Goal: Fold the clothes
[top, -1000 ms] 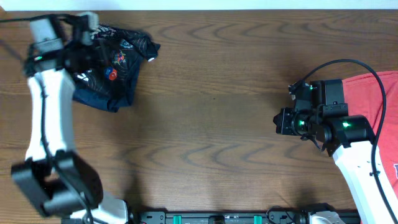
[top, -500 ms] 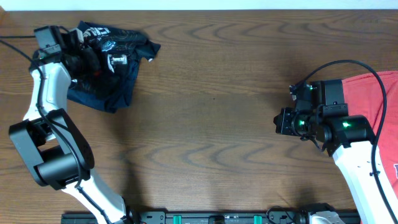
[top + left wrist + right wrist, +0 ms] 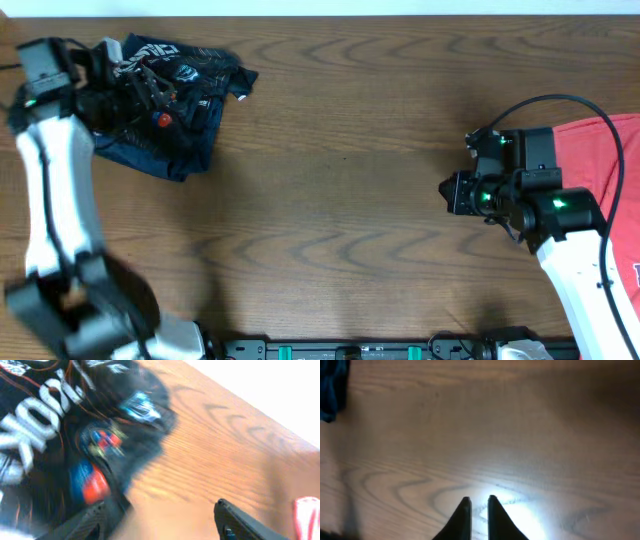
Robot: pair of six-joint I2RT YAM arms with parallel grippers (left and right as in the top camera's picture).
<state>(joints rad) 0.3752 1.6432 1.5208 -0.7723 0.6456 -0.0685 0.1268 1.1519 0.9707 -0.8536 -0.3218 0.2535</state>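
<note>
Overhead, the jersey [image 3: 190,75] sits bunched at the far left corner of the table [image 3: 340,150], heaped on a navy garment [image 3: 160,155] whose edge shows beneath it; its outline is ragged, with a lobe poking out to one side, so I judge it stacked rather than squarely folded, though the cloth is too dark to read the creases; a red T-shirt [image 3: 600,150] lies at the opposite edge, partly out of frame and under the right arm [image 3: 575,260], seemingly flat and unfolded; by that reckoning the jersey is on the pile, and the T-shirt at least is left, with perhaps some tidying of the jersey; in the left wrist view the left gripper [image 3: 164,510] stands wide with only bare wood between its jaws, holding nothing; one jaw overlaps the jersey's near edge, well above it, while the other hangs over open table; the jersey's white lettering and red-blue badge fill that view just ahead of the jaws; in the right wrist view the right gripper [image 3: 478,505] shows a narrow slit between its tips, empty, over a lit patch of wood; the jersey is well apart from it, across the table, with the T-shirt close behind it.
</note>
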